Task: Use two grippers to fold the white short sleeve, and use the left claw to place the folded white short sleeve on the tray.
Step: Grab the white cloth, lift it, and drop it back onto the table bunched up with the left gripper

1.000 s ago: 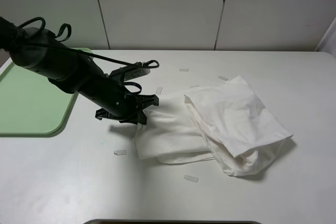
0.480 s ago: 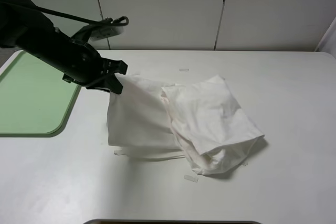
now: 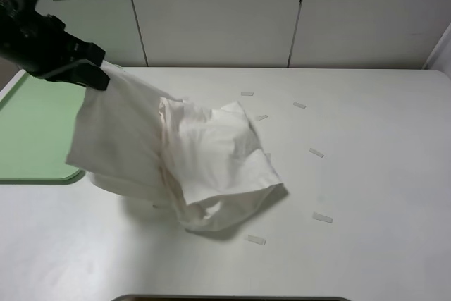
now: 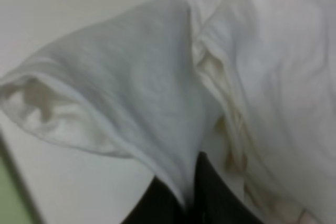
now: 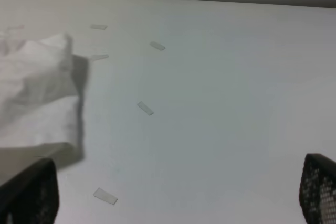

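At about ten o'clock in the high view, the left gripper (image 3: 93,75) hangs above the table's (image 3: 373,188) far-left corner with its fingers pinched together on one edge of the white short sleeve (image 3: 204,160). From that pinch the cloth drops in a smooth, taut sheet toward the centre, where the rest lies bunched in a thick, creased bundle with rounded folds at roughly six o'clock of the heap. Its lifted side hangs over the near right corner of the tray (image 3: 32,132), which sits flat at nine o'clock.

The left wrist view shows the black fingers (image 4: 210,195) closed on a gathered point of fabric (image 4: 136,93), a hemmed edge curling open beside it.

The right gripper (image 5: 176,195) has its fingers spread wide, nothing between them. Tape strips (image 3: 316,152) dot the table from one to five o'clock.
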{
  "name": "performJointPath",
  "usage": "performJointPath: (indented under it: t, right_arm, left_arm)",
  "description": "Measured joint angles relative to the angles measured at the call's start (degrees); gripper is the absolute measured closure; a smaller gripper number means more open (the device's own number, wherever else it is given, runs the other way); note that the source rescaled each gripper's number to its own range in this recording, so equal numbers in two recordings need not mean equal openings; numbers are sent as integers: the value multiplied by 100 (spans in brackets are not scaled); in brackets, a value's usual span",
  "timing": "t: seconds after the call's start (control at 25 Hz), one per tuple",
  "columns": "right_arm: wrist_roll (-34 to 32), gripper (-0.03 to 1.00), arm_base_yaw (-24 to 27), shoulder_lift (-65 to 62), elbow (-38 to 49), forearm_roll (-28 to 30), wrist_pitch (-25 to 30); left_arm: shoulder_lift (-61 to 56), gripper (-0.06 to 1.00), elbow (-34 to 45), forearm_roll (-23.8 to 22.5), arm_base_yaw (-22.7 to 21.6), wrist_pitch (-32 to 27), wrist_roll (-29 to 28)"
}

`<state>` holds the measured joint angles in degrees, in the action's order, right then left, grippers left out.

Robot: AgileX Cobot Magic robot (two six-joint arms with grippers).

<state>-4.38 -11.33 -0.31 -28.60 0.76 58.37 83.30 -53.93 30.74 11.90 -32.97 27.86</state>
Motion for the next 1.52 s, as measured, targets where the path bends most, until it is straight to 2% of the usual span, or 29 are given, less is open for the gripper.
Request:
performJointPath:
  t: [0.2, 0.52, 0.6, 0.64, 0.68, 0.72, 0.76, 0.84, 0.88, 1.0, 1.24, 1.52]
  right_arm:
    - [0, -3, 0, 0, 0, 0, 0]
    - [0, -3, 0, 0, 0, 0, 0]
    - [0, -3, 0, 0, 0, 0, 0]
    - [0, -3, 0, 0, 0, 0, 0]
    - [0, -3, 0, 0, 0, 0, 0]
    - [0, -3, 0, 0, 0, 0, 0]
    - [0, -3, 0, 0, 0, 0, 0]
    - [0, -3, 0, 0, 0, 0, 0]
    - [0, -3, 0, 0, 0, 0, 0]
    - [0, -3, 0, 0, 0, 0, 0]
    - [0, -3, 0, 0, 0, 0, 0]
    - [0, -3, 0, 0, 0, 0, 0]
  left_arm:
    - [-705, 94, 0, -707, -250, -53, 0]
    - [-723, 94, 0, -831, -103, 28, 0]
    - [-716, 94, 0, -837, 78, 218, 0]
    - [-675, 94, 0, -837, 347, 460, 0]
    - [-675, 94, 0, -837, 347, 460, 0]
    - [-549, 94, -29, -837, 635, 695, 0]
    - [-336, 94, -66, -837, 903, 846, 0]
    - [11, 94, -169, -837, 1190, 1006, 0]
    - [11, 94, -169, -837, 1190, 1006, 0]
    - [813, 94, -544, -837, 1764, 1341, -5]
    - [2020, 94, -1231, -837, 2382, 1821, -10]
    - [2901, 94, -1402, -837, 2869, 2246, -16]
